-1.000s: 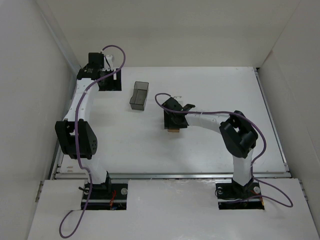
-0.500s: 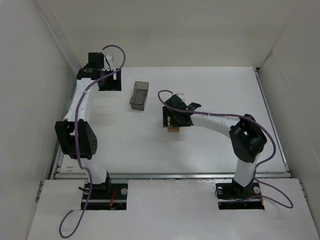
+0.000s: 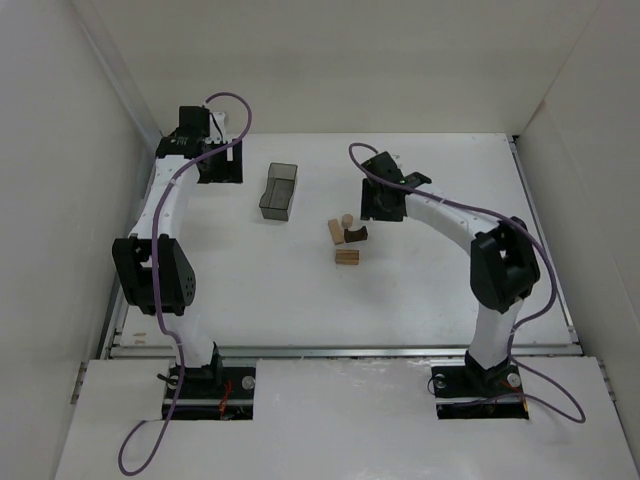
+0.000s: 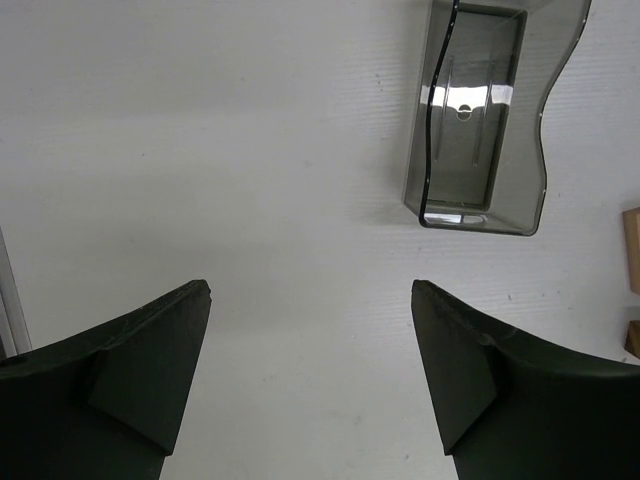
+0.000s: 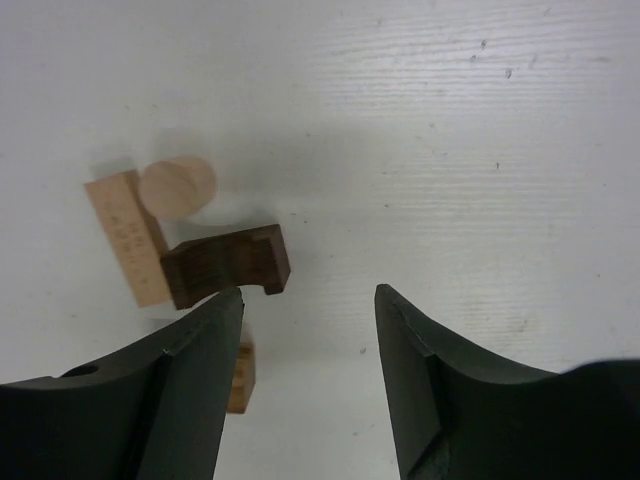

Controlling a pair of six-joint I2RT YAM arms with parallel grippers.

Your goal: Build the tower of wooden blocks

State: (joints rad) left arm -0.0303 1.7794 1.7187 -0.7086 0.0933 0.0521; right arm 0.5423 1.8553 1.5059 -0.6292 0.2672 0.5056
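Several small wood blocks lie loose at mid-table, none stacked: a tan rectangular block, a tan cylinder standing against it, a dark brown arch block and a second tan block nearer the bases. In the right wrist view the long tan block, cylinder and arch sit upper left, and the second tan block is half hidden behind a finger. My right gripper is open and empty, just right of the blocks. My left gripper is open and empty at far left.
A dark translucent grey bin stands between the two grippers; in the left wrist view the bin looks empty. White walls close in the table on the left, back and right.
My right gripper has pulled back and to the right, off the blocks it was covering, so all the blocks now show. The left arm has not moved.
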